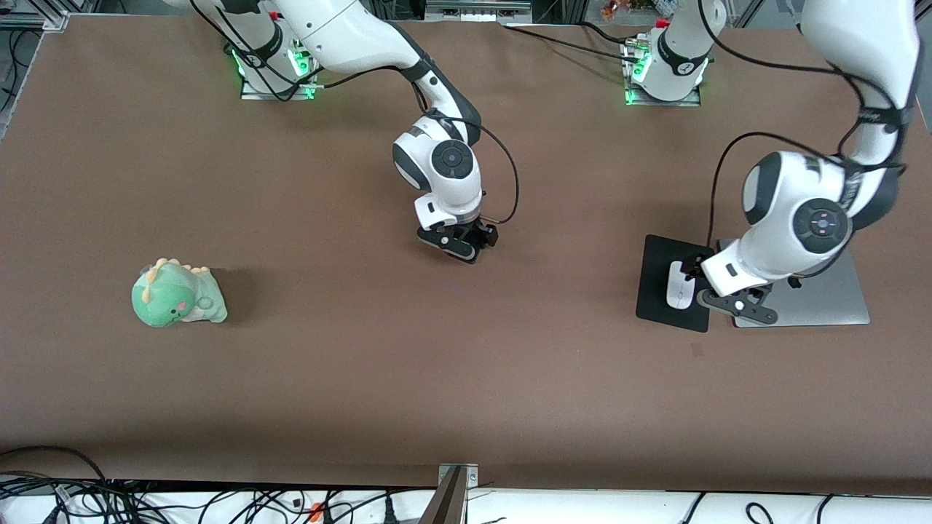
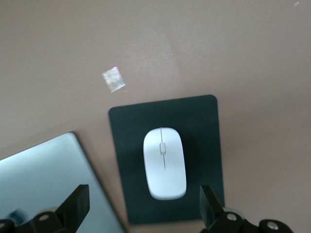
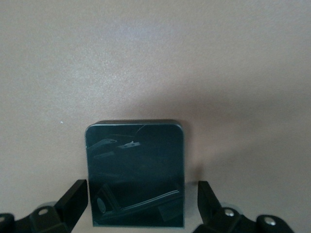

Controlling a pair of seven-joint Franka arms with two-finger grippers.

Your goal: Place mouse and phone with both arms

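the mouse (image 1: 678,284) lies flat on the black mouse pad (image 1: 659,306), toward the left arm's end of the bench (image 1: 466,378). the left tool (image 1: 710,285) hangs well above it, fingers spread wide and holding nothing. in the left wrist view the mouse (image 2: 164,163) sits between the two finger tips (image 2: 75,206), which are apart from it on either side; only the tips show, the rest of the tool being cut off at the frame edge. a silver laptop (image 1: 819,295) lies beside the pad, touching or nearly touching its edge, and the left arm's wrist covers much of it in the front view. a small shiny patch (image 2: 113,78) sits on the bench near the pad; what it is cannot be made out.

the right tool (image 1: 460,246) is low over the middle of the bench. the phone is hidden under it in the front view. the right wrist view shows the phone (image 3: 135,174) flat on the bench between the parted fingers (image 3: 73,201), with a gap on each side; its nearer end shows just inside the frame, and its glass reflects the tool.

a green dinosaur plush (image 1: 177,294) lies toward the right arm's end of the bench, well apart from both tools.
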